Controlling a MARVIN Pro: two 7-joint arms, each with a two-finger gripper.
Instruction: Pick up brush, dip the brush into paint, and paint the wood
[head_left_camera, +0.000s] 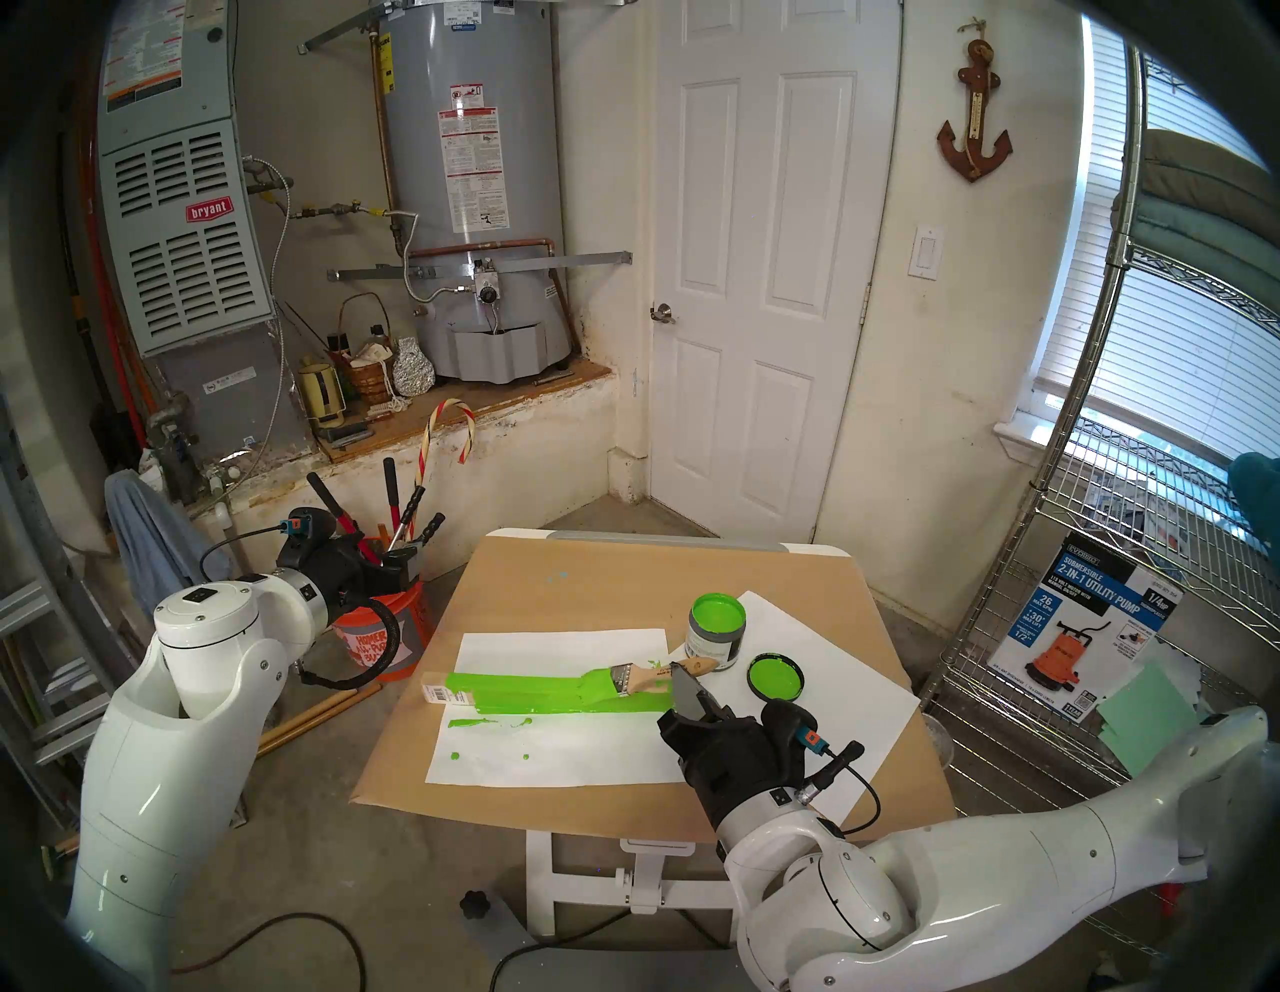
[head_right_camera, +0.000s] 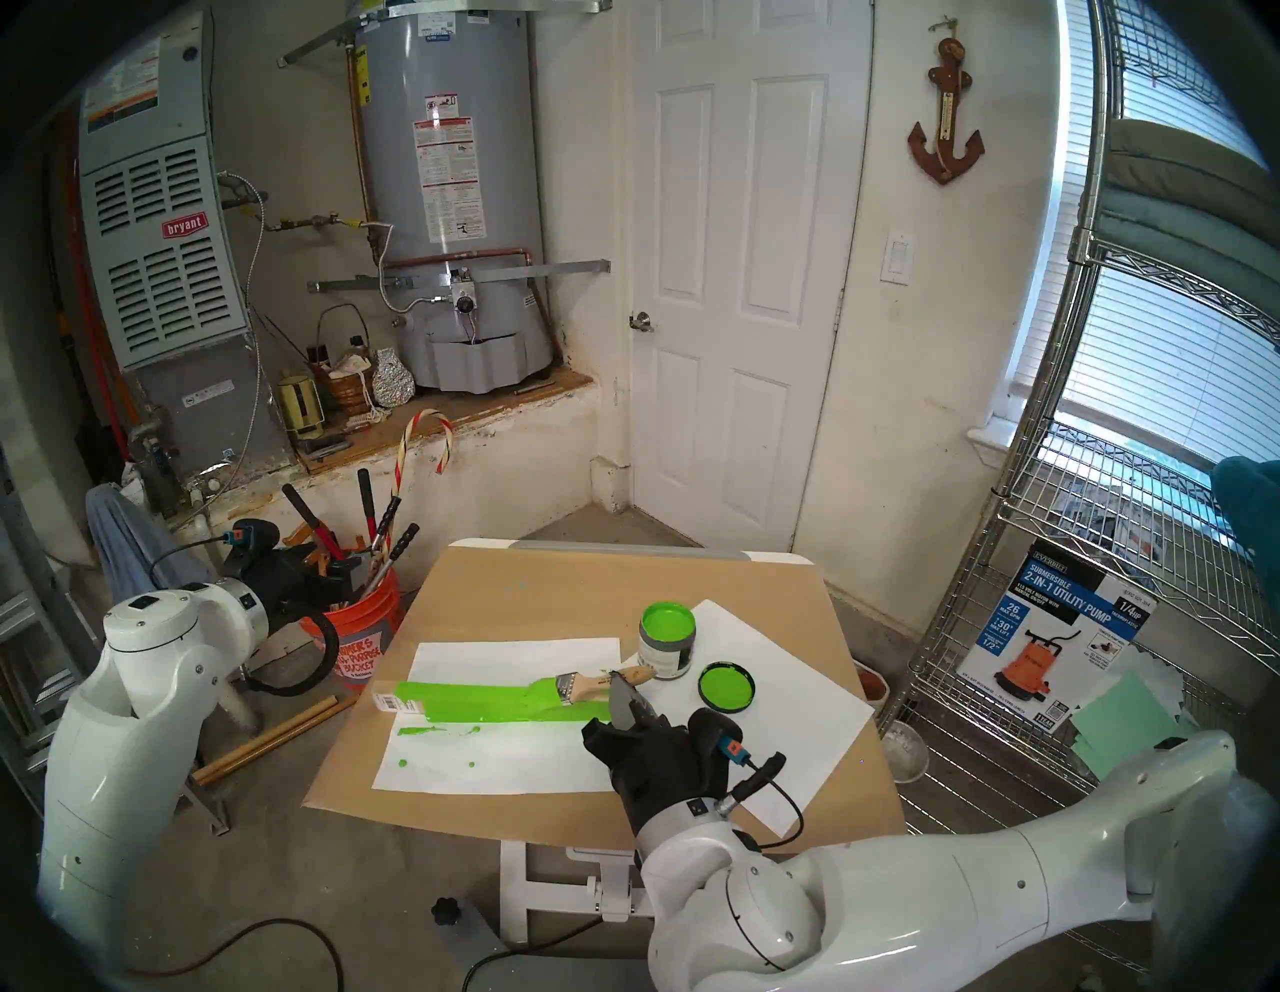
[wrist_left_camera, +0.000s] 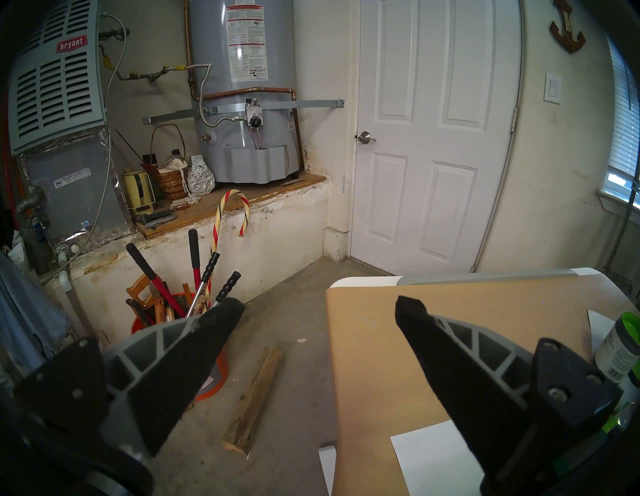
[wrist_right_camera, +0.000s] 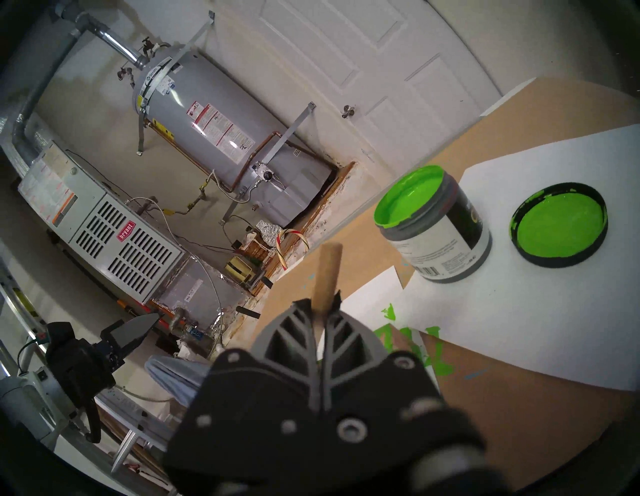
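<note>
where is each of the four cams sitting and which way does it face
Head left: high, looking down at the table; both arms show.
Head right: nearly the same picture.
Left wrist: beside the table, level toward the water heater; open left gripper shows.
Right wrist: tilted, low over the table; right gripper shut on the brush.
Shared: the paint jar shows in every view.

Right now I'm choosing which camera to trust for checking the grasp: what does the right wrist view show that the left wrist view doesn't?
Only the right wrist view shows the right gripper shut on the brush handle, the black lid lying paint-side up on white paper, and the green paint filling the open jar.

Only the left wrist view shows the left gripper open and empty beside the table, above an orange bucket of tools and a wood scrap on the floor.

Both show the jar, the brown-covered table, the water heater and the door.
</note>
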